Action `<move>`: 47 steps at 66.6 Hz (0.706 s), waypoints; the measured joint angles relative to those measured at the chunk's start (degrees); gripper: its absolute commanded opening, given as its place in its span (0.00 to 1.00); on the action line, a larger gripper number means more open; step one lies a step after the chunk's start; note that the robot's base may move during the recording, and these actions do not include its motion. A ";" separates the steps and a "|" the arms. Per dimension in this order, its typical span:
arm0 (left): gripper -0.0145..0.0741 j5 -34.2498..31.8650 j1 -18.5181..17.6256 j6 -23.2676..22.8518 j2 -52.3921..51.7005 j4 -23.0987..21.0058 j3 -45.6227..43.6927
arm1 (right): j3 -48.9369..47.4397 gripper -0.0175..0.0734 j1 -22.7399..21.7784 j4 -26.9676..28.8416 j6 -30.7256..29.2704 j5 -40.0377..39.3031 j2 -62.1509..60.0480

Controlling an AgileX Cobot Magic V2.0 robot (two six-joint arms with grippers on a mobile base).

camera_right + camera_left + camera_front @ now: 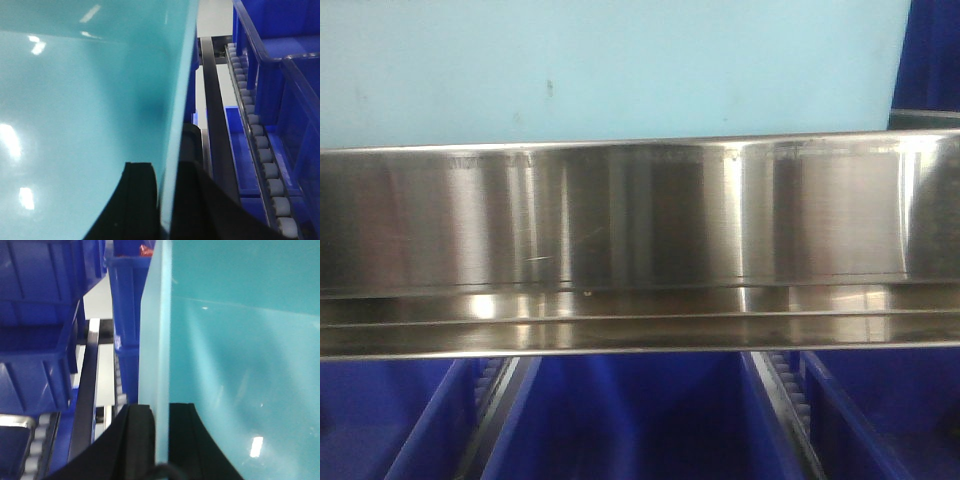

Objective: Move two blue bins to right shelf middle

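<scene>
A light blue bin (pixel 620 70) fills the top of the front view, above a steel shelf beam (pixel 640 240). In the left wrist view my left gripper (pixel 161 407) is shut on the bin's left wall (pixel 155 340), one black finger (pixel 140 430) outside and one inside. In the right wrist view my right gripper (pixel 167 167) is shut on the bin's right wall (pixel 177 100), with the bin's inside (pixel 75 90) to its left. Neither gripper shows in the front view.
Dark blue bins (pixel 630 420) sit on the shelf level below the beam, and another (pixel 930 50) is at the upper right. Stacked dark blue bins (pixel 35 340) and a black rail (pixel 87 390) lie left of the held bin. Dark blue bins (pixel 280 60) on a roller track (pixel 260 145) lie to its right.
</scene>
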 measured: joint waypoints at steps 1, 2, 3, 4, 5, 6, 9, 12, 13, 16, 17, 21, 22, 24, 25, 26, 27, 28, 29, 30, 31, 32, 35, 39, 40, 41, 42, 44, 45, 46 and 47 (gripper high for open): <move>0.04 0.49 0.00 0.00 0.00 0.00 0.00 | 0.00 0.02 0.00 0.00 0.15 0.00 0.00; 0.04 0.89 0.00 0.00 0.00 0.00 0.00 | 0.00 0.02 0.00 0.00 0.39 0.00 0.00; 0.04 1.12 0.00 -0.11 0.00 0.00 0.00 | 0.00 0.02 0.00 -0.13 0.60 -0.12 0.00; 0.04 1.53 0.00 -0.11 0.00 0.00 0.00 | 0.00 0.02 0.00 -0.28 0.89 -0.12 -0.11; 0.04 1.95 0.00 -0.11 0.00 0.00 0.00 | 0.00 0.02 0.36 -0.77 1.12 -0.12 -0.11; 0.04 2.58 0.00 -0.11 0.00 0.00 0.00 | 0.00 0.02 0.48 -1.02 1.27 -0.12 -0.11; 0.04 3.52 0.00 -0.22 0.00 0.11 0.00 | 0.00 0.02 1.39 -2.71 2.32 0.44 -0.33; 0.04 4.62 0.00 -0.33 -0.27 0.11 0.12 | 0.00 0.02 2.79 -5.22 3.27 1.19 -0.32; 0.04 4.64 0.00 -0.34 -0.42 0.11 0.12 | 0.00 0.02 3.34 -6.17 3.60 1.47 -0.43; 0.04 4.93 0.00 -0.34 -0.99 0.11 0.75 | 0.23 0.02 5.03 -8.89 4.38 2.45 -0.56; 0.04 5.04 -0.10 -0.34 -1.22 0.23 1.01 | 0.22 0.02 5.56 -9.65 4.87 2.72 -0.65; 0.04 4.52 -0.11 -0.34 -2.39 0.60 2.85 | 1.21 0.02 7.60 -12.66 6.20 2.96 -0.79; 0.04 4.27 -0.11 -0.43 -2.91 0.71 3.40 | 1.34 0.02 7.79 -12.91 6.52 2.96 -0.89; 0.04 3.80 -0.11 -0.43 -3.49 0.90 4.30 | 2.05 0.02 8.40 -13.84 7.26 2.96 -1.00; 0.04 3.46 -0.11 -0.43 -3.87 1.02 5.33 | 2.34 0.02 8.74 -14.38 7.62 2.96 -1.00; 0.04 2.86 -0.11 -0.43 -4.25 1.13 6.08 | 2.65 0.02 8.95 -14.61 8.00 2.96 -1.12; 0.04 2.45 -0.11 -0.43 -4.85 1.13 6.89 | 2.81 0.02 8.97 -14.69 8.40 2.86 -1.13; 0.04 2.24 -0.11 -0.58 -5.04 1.23 7.30 | 3.14 0.02 9.11 -14.93 8.72 2.86 -1.13; 0.04 1.78 -0.11 -0.74 -5.44 1.38 8.16 | 3.64 0.02 9.26 -15.04 9.15 2.86 -1.13; 0.04 1.34 -0.11 -0.94 -5.82 1.37 9.54 | 3.98 0.02 9.36 -15.18 9.47 2.86 -1.13; 0.04 0.62 -0.11 -1.07 -6.22 1.52 10.48 | 4.35 0.02 9.49 -15.32 9.84 2.86 -1.13; 0.04 0.09 -0.11 -1.48 -6.80 1.63 11.97 | 4.91 0.02 9.49 -15.50 10.32 2.86 -1.20; 0.04 -2.02 -0.11 -2.50 -8.11 1.73 15.02 | 6.11 0.02 9.62 -15.92 11.26 2.86 -1.26; 0.04 -4.86 -0.11 -3.15 -9.40 1.73 19.48 | 7.85 0.02 9.62 -16.18 11.92 2.62 -1.56; 0.04 -5.55 -0.11 -3.30 -9.69 1.73 19.96 | 8.33 0.02 9.62 -16.34 12.07 2.49 -1.67; 0.04 -6.25 -0.11 -3.48 -9.93 1.73 20.88 | 8.81 0.02 9.62 -16.48 12.40 2.49 -1.81; 0.04 -6.94 -0.11 -3.75 -10.20 1.73 21.76 | 9.31 0.02 9.62 -16.49 12.58 2.33 -2.17; 0.04 -8.19 -0.11 -4.19 -10.65 1.73 23.43 | 10.40 0.02 9.62 -16.64 12.82 2.01 -2.49; 0.04 -8.74 -0.11 -4.48 -10.77 1.73 24.19 | 10.99 0.02 9.62 -16.64 12.99 1.85 -2.74; 0.04 -9.24 -0.11 -4.65 -10.96 1.73 24.91 | 11.58 0.02 9.62 -16.76 13.30 1.58 -2.98; 0.04 -9.67 -0.11 -4.79 -11.07 1.59 25.58 | 12.19 0.02 9.62 -16.77 13.41 1.31 -3.28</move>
